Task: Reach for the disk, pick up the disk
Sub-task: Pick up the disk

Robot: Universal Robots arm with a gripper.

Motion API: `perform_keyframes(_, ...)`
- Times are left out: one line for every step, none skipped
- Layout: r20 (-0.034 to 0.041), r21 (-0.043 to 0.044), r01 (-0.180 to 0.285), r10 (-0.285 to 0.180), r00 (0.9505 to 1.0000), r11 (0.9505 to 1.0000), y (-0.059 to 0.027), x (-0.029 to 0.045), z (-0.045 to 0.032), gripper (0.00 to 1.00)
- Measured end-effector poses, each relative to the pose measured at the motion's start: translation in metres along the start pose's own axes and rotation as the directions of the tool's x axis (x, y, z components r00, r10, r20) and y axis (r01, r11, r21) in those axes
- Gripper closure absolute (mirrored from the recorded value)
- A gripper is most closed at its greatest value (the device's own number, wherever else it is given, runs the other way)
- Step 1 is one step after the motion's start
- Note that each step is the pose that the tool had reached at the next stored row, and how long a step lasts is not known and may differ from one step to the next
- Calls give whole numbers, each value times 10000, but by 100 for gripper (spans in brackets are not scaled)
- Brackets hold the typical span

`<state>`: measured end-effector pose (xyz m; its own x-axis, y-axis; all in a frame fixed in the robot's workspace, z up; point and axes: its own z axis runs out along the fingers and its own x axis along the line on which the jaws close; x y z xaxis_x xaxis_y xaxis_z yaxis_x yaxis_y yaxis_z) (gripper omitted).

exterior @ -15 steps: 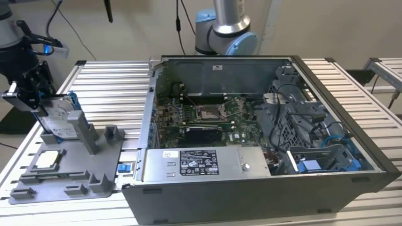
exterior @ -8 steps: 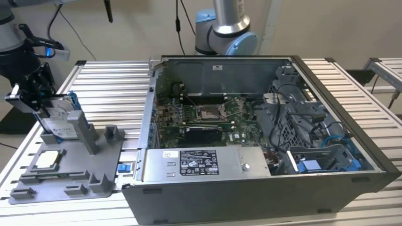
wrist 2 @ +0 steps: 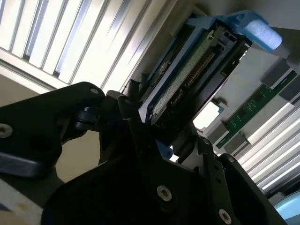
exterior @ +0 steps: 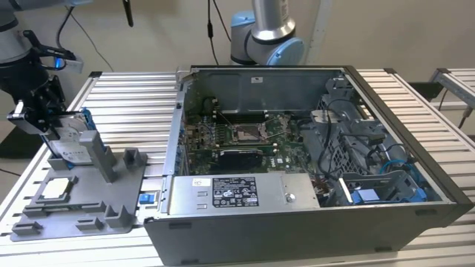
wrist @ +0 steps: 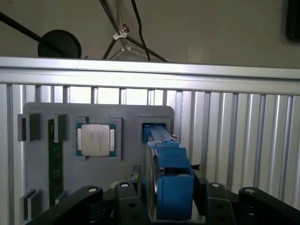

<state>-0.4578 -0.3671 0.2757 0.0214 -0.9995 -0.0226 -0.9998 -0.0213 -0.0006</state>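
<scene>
The disk point(exterior: 72, 146) stands on edge in a slot of the grey fixture point(exterior: 82, 208) on the exterior view's left, its white label facing out and its blue frame along the edges. My gripper point(exterior: 50, 125) has come down over its top. In the first wrist view the disk point(wrist: 169, 164) runs between my two black fingers point(wrist: 136, 192), which stand open on both of its sides. In the second wrist view the disk's point(wrist 2: 197, 65) underside with its green circuit board sits between the open fingers. Its far end still reaches the fixture slot.
The fixture also holds a square silver chip point(wrist: 96, 139) and a green memory stick point(wrist: 55, 159). A small blue block point(exterior: 146, 197) sits at the fixture's edge. An open computer case point(exterior: 297, 167) takes up the middle of the slatted aluminium table point(exterior: 126, 100). Another arm's base point(exterior: 267, 39) stands behind it.
</scene>
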Motion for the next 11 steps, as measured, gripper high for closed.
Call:
perform_keyframes(4, 0, 0, 0, 10000, 10000, 0, 0, 4, 100)
perform_keyframes(6, -1, -1, 1, 10000, 10000, 1, 0, 6, 100)
perform_keyframes(8, -1, -1, 1, 10000, 10000, 0, 0, 11, 100)
perform_keyframes(9, 0, -2, 2, 10000, 10000, 0, 0, 14, 100)
perform_keyframes(10, 1, -2, 2, 10000, 10000, 0, 1, 19, 100)
perform_keyframes(9, -1, -3, 3, 10000, 10000, 0, 1, 21, 100)
perform_keyframes(8, -2, -3, 3, 10000, 10000, 0, 1, 22, 100)
perform_keyframes(8, -2, -3, 3, 10000, 10000, 0, 1, 22, 100)
perform_keyframes(8, -3, -3, 3, 10000, 10000, 0, 1, 22, 100)
perform_keyframes(9, -3, -3, 3, 10000, 10000, 0, 1, 23, 100)
perform_keyframes(10, -1, -3, 3, 10000, 10000, 0, 1, 24, 100)
